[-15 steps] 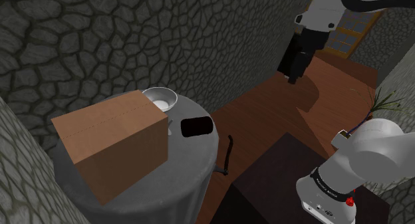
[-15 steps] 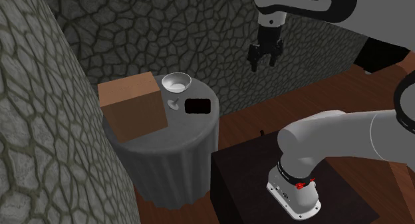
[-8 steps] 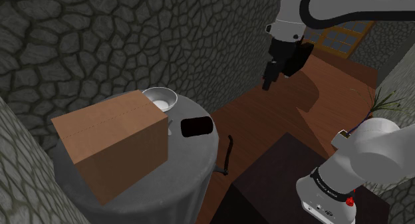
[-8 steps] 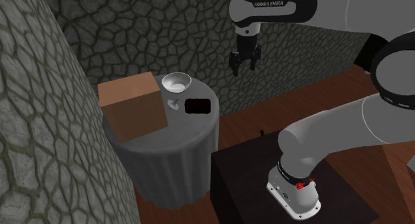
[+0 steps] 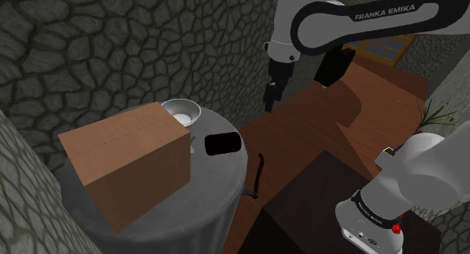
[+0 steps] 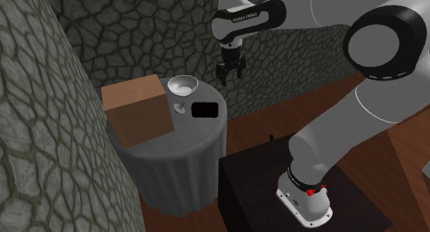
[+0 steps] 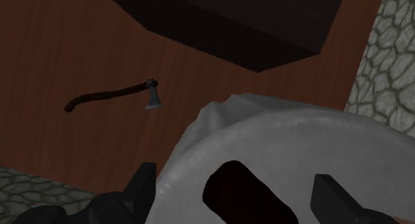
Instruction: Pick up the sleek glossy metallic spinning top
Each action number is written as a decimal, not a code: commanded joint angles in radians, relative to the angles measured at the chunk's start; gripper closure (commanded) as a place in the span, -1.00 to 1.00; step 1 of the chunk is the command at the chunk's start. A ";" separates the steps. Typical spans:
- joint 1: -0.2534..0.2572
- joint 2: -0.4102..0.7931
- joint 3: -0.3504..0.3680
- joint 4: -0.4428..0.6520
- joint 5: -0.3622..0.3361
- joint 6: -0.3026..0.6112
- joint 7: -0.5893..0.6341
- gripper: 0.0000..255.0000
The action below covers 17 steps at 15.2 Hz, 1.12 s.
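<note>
The spinning top [image 6: 180, 108] is a small glossy grey piece on the round cloth-covered table [image 6: 186, 151], between the brown box [image 6: 136, 110] and a black block [image 6: 205, 109]. In the shoulder view only a sliver of the top [image 5: 193, 145] peeks past the box's corner. My gripper [image 6: 227, 75] hangs open in the air above the table's far edge, beside the bowl and well above the top. In the shoulder view the gripper [image 5: 270, 105] points down over the floor just past the table. In the wrist view the gripper [image 7: 236, 189] frames the black block [image 7: 243, 196], its fingers apart.
A white bowl [image 5: 181, 109] sits behind the box [image 5: 128, 162] at the table's back. An axe [image 7: 113, 95] lies on the wooden floor by the table. The dark stand [image 5: 301, 207] is close to the table. Stone walls enclose the table's far sides.
The arm has swung towards the table, to the left in both exterior views, and the gripper has come lower. Nothing on the table has moved.
</note>
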 commanded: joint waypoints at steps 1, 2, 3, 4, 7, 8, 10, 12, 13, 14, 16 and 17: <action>0.008 0.076 0.019 0.034 -0.013 0.040 0.010 -1.00; 0.013 0.112 0.028 0.053 -0.022 0.056 0.017 -1.00; 0.018 0.148 0.037 0.074 -0.031 0.071 0.023 -1.00; 0.023 0.185 0.045 0.095 -0.041 0.085 0.031 -1.00; 0.040 0.296 0.067 0.166 -0.076 0.120 0.054 -1.00; 0.047 0.334 0.074 0.191 -0.089 0.129 0.062 -1.00; 0.062 0.409 0.084 0.246 -0.117 0.144 0.078 -1.00; 0.080 0.485 0.091 0.306 -0.147 0.154 0.093 -1.00; 0.090 0.523 0.094 0.338 -0.162 0.157 0.100 -1.00; 0.100 0.561 0.096 0.371 -0.176 0.159 0.106 -1.00; 0.123 0.638 0.097 0.440 -0.205 0.160 0.118 -1.00; 0.136 0.676 0.097 0.477 -0.219 0.158 0.123 -1.00</action>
